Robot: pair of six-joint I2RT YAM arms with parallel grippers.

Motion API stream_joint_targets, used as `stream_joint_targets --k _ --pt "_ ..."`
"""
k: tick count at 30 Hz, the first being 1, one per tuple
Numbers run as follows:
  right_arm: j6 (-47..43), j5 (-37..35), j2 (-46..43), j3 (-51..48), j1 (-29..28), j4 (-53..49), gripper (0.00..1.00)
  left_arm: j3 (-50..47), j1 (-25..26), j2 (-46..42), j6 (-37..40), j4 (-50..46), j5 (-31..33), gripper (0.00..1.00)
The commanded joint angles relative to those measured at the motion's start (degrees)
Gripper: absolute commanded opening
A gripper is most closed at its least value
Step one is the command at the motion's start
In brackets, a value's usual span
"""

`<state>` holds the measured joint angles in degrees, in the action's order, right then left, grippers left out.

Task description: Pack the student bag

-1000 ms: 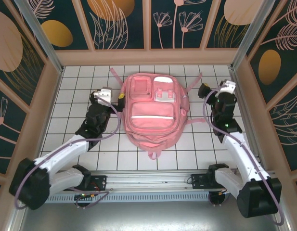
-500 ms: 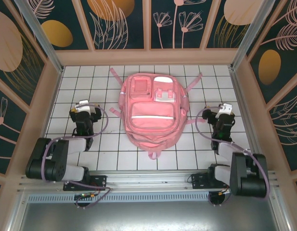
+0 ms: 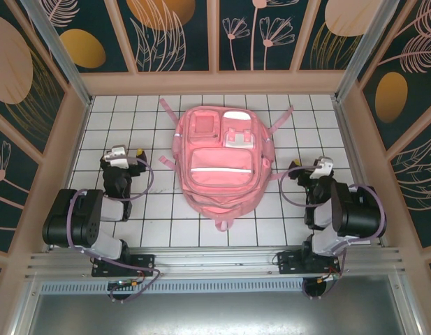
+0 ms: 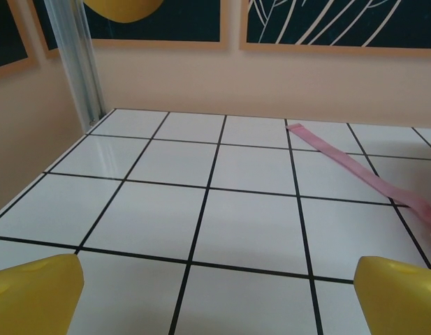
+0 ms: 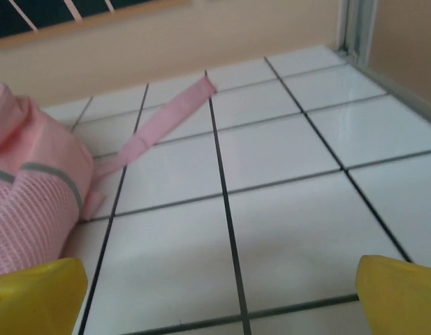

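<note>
no readable text, labels, brands or numbers on any surface

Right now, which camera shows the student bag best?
Top external: the whole student bag lies flat, front pockets up, uncropped. The right wrist view catches its side and a strap; the left wrist view, another strap.

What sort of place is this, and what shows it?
Probably a robot test cell: a gridded tabletop, boxed in by leaf-patterned wall panels, left arm and right arm bolted at its near edge, a pink backpack between them.
</note>
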<state>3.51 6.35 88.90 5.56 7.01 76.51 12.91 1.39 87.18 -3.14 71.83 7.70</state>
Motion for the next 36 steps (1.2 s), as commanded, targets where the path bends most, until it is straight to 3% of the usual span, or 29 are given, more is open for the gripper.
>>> stream_joint_targets --k 1,4,24,36 --pt "-2.79 2.51 -0.77 6.89 -2.55 -2.66 0.99 1.12 -0.58 0.1 -0.69 0.42 -0.51 0.99" --pt "-2.08 -6.94 -0.63 7.62 -5.14 -4.71 0.99 1.15 -0.6 0.18 -0.8 0.41 -0.49 0.99" --pt "-2.27 -2.14 -0.74 8.02 -3.68 -5.43 0.99 0.65 -0.68 -0.21 -0.84 1.03 -0.4 0.99" --pt "-2.39 -2.98 -0.74 8.0 -4.02 -5.46 0.99 0.63 -0.64 -0.16 -0.79 0.95 -0.4 0.99"
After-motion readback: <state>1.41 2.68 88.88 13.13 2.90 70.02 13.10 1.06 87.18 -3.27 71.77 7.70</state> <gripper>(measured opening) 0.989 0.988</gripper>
